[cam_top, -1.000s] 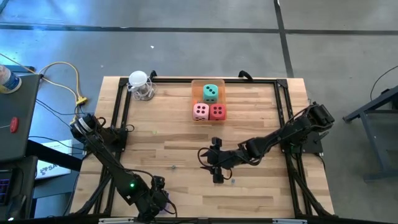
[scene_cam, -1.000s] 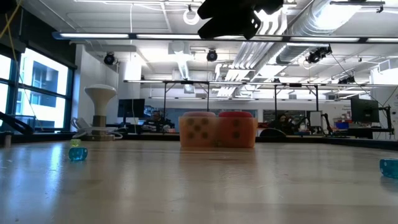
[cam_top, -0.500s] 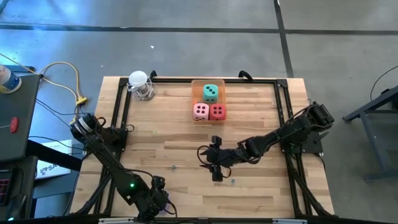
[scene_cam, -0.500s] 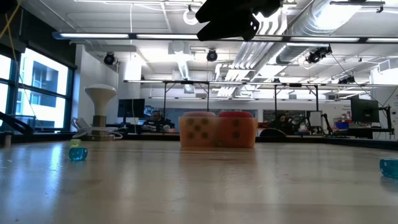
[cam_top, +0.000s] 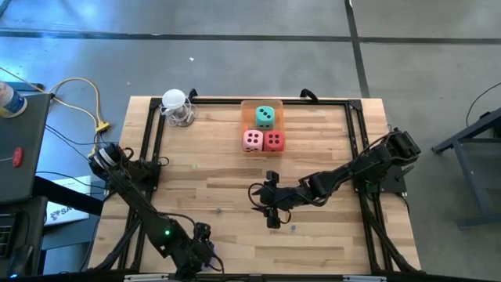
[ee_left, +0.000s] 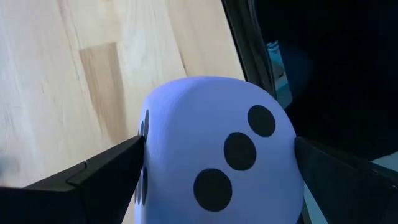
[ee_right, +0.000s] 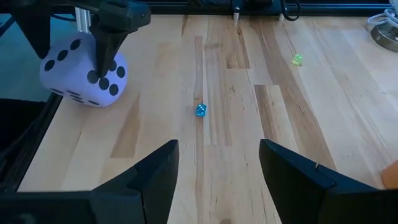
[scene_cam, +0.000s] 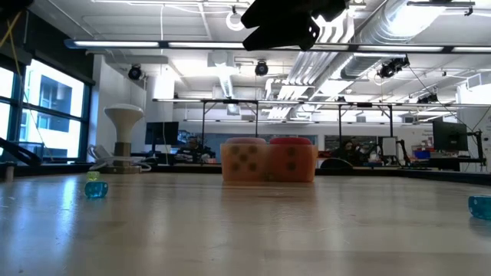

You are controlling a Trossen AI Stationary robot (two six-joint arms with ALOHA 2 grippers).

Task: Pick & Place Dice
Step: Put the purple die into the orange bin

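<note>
The purple die sits between the fingers of my left gripper at the table's near left edge; in the right wrist view that die appears to rest on the wood. The gripper is open and its fingers flank two opposite sides. The high view hides the die under my left gripper. The teal die lies on an orange tray at the far middle. The pink die and red die stand side by side just in front of it. My right gripper hovers open and empty over the table's middle. My left gripper has one finger beside the die's left side and the other finger beside the opposite side. The fingers slant down from above. No dent shows in the die. I cannot tell whether they touch it.
A white bulb on a wire stand is at the far left corner. Tiny beads lie on the wood: a blue one and a green one. A black frame rail runs round the tabletop.
</note>
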